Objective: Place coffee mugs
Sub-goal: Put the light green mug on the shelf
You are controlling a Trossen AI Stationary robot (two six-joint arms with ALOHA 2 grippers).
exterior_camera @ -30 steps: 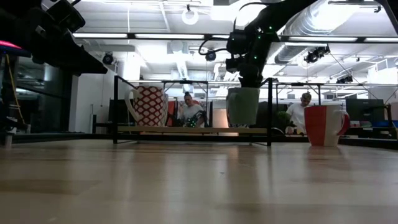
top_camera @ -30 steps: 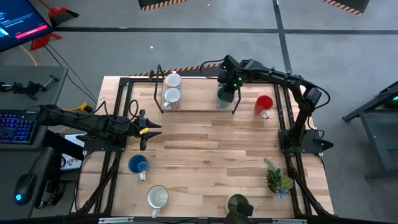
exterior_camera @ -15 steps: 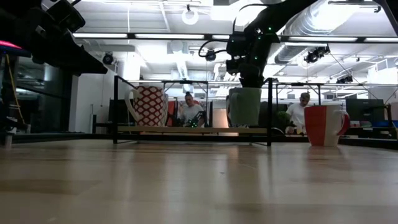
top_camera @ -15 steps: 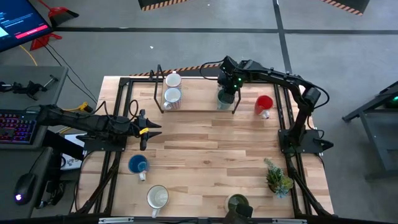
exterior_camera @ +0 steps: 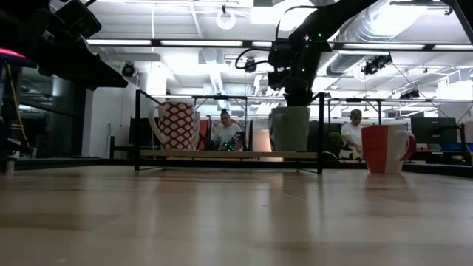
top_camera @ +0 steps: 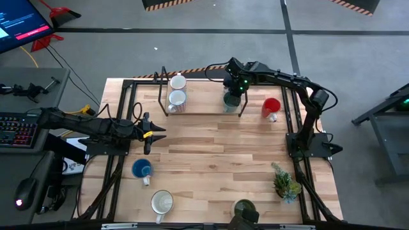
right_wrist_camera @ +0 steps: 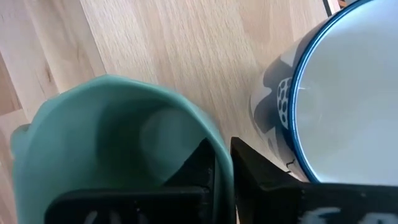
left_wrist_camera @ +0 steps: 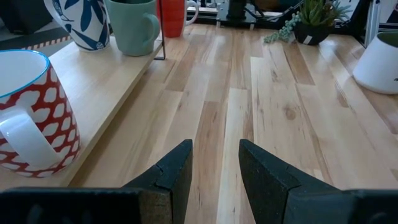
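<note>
A teal green mug stands at the right end of a low wooden shelf near the table's far edge, its base level with the board in the low view. My right gripper is above it, shut on it. A red-patterned mug and a white mug stand on the shelf's left end. A blue-patterned white mug stands right beside the teal one. My left gripper waits open over the table's left side, touching nothing. My right gripper holds the teal mug by its rim, pinching the wall with one finger inside and the other finger outside. The fingers come from above, pointing down. The mug is upright with its base at the shelf board.
A red mug stands on the table right of the shelf. A blue mug, a white mug and an olive mug sit along the near side. A spiky potted plant is near the right edge. A black frame borders the table.
My right gripper has kept its hold and carried the teal mug a little sideways along the shelf, then down a touch until its base is level with the board. The left arm has stayed still.
</note>
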